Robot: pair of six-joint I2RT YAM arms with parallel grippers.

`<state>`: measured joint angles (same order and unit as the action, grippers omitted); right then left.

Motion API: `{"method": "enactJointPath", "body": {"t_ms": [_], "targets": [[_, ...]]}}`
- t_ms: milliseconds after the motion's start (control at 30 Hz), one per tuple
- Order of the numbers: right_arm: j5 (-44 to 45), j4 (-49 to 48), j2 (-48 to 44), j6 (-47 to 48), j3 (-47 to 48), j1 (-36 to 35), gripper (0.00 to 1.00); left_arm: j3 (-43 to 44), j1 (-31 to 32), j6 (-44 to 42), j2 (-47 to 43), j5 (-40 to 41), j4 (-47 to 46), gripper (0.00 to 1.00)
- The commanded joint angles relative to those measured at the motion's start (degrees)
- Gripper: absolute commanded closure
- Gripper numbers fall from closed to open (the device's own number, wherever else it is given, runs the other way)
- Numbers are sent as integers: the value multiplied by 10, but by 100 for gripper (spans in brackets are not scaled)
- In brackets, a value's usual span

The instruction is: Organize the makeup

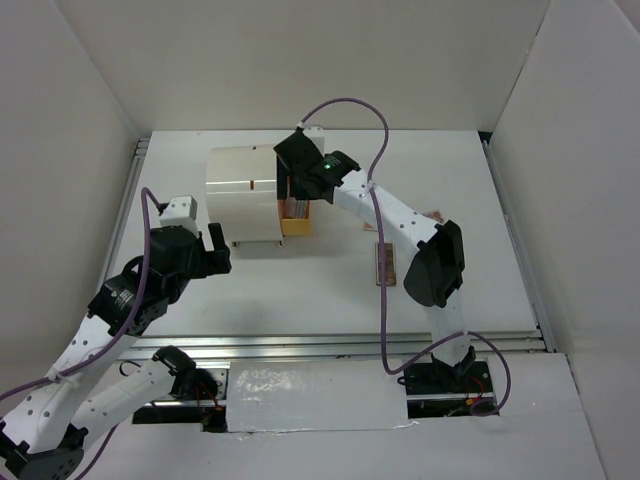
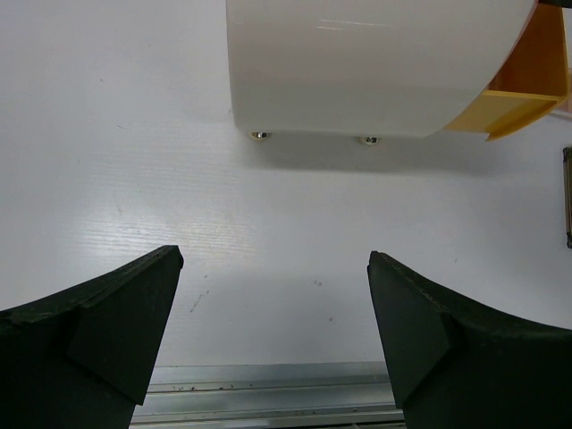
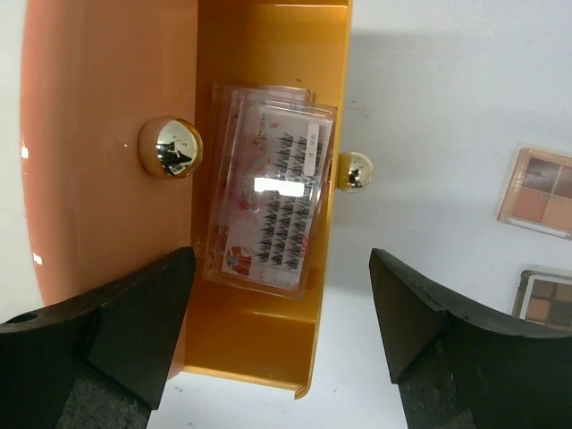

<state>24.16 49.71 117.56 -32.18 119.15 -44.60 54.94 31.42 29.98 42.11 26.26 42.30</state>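
A white-pink flat packet (image 3: 273, 201) lies inside the pulled-out orange drawer (image 3: 255, 353), with another packet's edge showing under it. My right gripper (image 3: 281, 299) hangs open above the drawer's front end, and nothing is between its fingers. In the top view the right gripper (image 1: 300, 192) sits over the drawer (image 1: 296, 226) next to the cream box (image 1: 240, 185). A pink-beige palette (image 3: 536, 198) and a brown palette (image 3: 547, 299) lie on the table to the right. One palette (image 1: 385, 265) shows mid-table. My left gripper (image 2: 273, 304) is open and empty, left of the box.
The cream box (image 2: 375, 67) stands on small gold feet (image 2: 260, 136). Two gold knobs (image 3: 170, 147) show by the drawer. A metal rail (image 2: 268, 398) runs along the table's near edge. White walls enclose the table on three sides. The right arm's elbow (image 1: 435, 265) hangs over the right half.
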Motion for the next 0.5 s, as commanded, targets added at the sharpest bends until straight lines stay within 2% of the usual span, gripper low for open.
{"method": "enactJointPath", "body": {"t_ms": [0,133,167,200,300,367,400,467], "targets": [[-17,-39,-34,-5,-8,-7,14,-4,0,-11,-10,-1,-21,1],[-4,-66,-83,-24,-76,-8,15,-4,0,-10,-9,0,-21,1],[9,-94,-124,-34,-100,-8,14,-4,0,-9,-8,2,-21,1],[11,-115,-149,-34,-132,-7,12,-4,0,-9,-8,2,-21,1],[33,-188,-259,-49,-306,2,0,-3,0,-7,-6,5,-19,0],[20,-233,-337,-52,-373,22,0,-3,0,-7,-5,5,-20,1],[0,-279,-358,-52,-405,30,0,-3,0,-9,-4,3,-20,1],[-17,-298,-388,-58,-460,54,0,-1,-1,-6,-1,4,-21,1]]}}
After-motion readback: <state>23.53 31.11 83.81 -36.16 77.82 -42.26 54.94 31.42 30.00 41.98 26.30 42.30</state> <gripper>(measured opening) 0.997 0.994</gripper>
